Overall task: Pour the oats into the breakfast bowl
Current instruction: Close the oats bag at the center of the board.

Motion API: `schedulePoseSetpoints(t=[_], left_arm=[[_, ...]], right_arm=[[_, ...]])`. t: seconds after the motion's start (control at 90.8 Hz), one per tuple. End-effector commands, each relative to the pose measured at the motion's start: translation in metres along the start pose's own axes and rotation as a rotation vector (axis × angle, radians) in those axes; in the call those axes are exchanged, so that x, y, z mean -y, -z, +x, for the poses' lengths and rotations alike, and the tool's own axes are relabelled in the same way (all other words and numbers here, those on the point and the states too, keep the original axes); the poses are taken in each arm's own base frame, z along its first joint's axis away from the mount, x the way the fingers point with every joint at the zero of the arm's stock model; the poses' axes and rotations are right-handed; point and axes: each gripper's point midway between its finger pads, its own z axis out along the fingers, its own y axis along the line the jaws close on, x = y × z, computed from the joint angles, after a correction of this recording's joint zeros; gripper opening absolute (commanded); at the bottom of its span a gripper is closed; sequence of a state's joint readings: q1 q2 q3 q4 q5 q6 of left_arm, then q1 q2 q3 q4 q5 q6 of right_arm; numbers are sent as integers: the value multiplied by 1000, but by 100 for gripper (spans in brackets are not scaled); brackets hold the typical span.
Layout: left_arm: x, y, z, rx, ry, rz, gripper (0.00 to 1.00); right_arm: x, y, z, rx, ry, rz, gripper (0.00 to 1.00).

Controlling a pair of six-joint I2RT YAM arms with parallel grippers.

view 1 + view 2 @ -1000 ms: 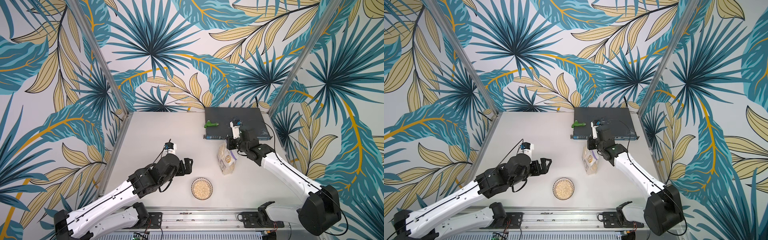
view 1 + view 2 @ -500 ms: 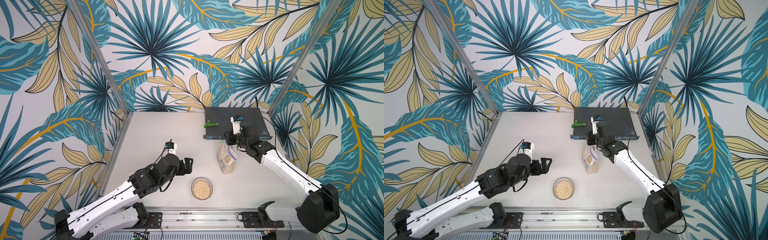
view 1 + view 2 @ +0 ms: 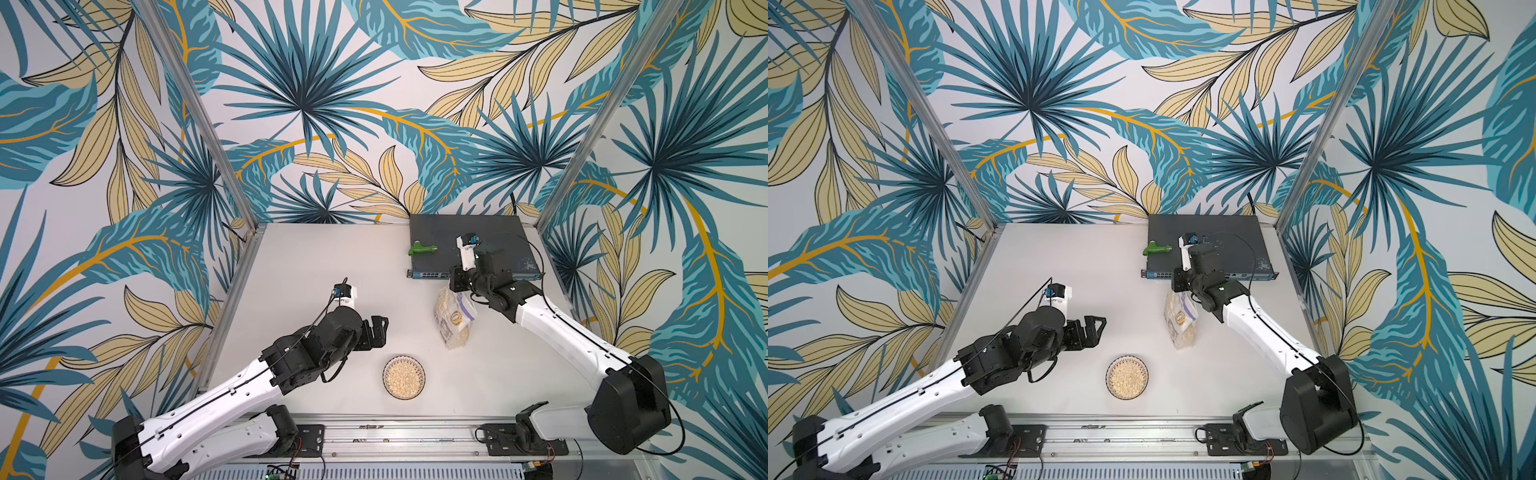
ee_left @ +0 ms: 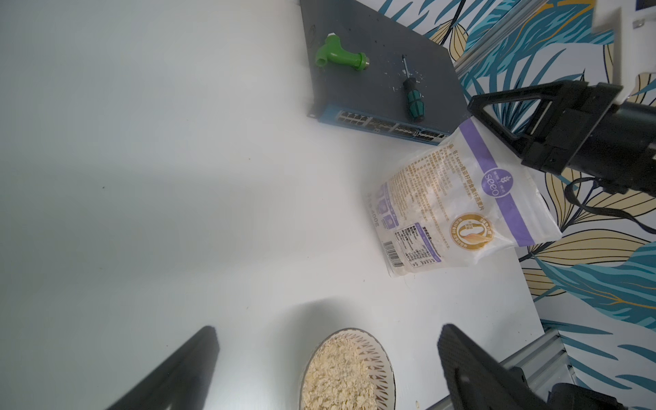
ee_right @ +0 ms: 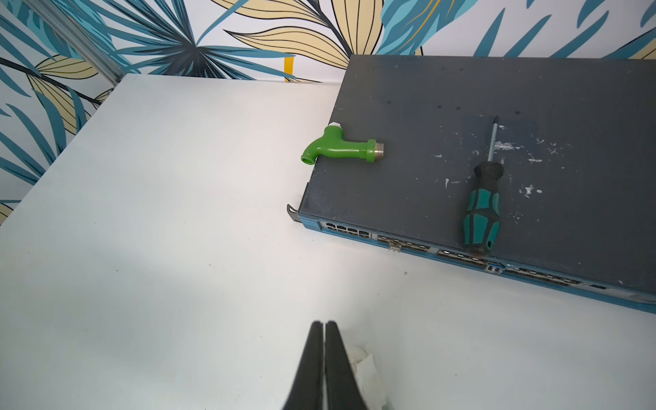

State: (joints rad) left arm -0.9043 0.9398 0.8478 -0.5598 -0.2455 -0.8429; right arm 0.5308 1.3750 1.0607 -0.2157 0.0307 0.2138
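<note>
The oats lay heaped in the bowl, pale flakes against the dark radial pattern of its inner wall. The bowl stood near the front edge of the table. The pouch lay behind the bowl and to its right, apart from it. It was clear crinkled plastic with a purple band and a round gold emblem, and more flakes sat in its nearer end.

The right arm reached forward and inward from the front right corner, its wrist bent down over the pouch's far end. The right end effector had its fingers pressed together. A corner of the pouch showed just beside one finger, but whether any film was pinched could not be told.

The left arm stretched low from the front left. The left end effector was spread wide and empty above the table, left of and behind the bowl, facing the pouch.

At the back right sat a switch, a flat dark grey metal box with a blue ported front. A green plastic tap fitting lay at its left edge. A screwdriver with a green-and-black handle lay on top, hidden by the right arm in both top views.
</note>
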Motion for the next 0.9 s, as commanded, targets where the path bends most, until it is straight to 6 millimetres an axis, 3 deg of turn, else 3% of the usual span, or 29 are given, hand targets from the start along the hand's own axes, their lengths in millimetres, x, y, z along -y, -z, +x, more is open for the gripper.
schedulePoseSetpoints(t=[0.0,0.022,0.055,0.154,0.286,0.518,0.639,0.76,0.893], left_arm=[[17,2,-12,4,-5,29,100],[19,1,-14,0,-1,24,100],[20,0,-16,-10,3,10,100],[32,-6,-21,-51,1,-22,100],[52,-20,-23,-116,-12,-28,99],[82,-40,-37,-105,24,7,99],[100,-50,-46,-102,60,29,99],[104,-58,-52,-98,96,-6,99],[106,-61,-55,-89,103,-11,99]], right_arm=[[-2,18,-22,59,-4,1,31],[-3,21,-23,55,-6,-1,46],[-4,25,-23,53,-9,-7,55],[-6,42,-17,73,-14,-35,69],[-10,63,2,61,-14,-89,69],[-10,80,60,-112,-33,-119,67],[-16,92,69,-150,-12,-151,66],[-19,98,75,-187,10,-164,62],[-5,98,81,-248,39,-72,62]])
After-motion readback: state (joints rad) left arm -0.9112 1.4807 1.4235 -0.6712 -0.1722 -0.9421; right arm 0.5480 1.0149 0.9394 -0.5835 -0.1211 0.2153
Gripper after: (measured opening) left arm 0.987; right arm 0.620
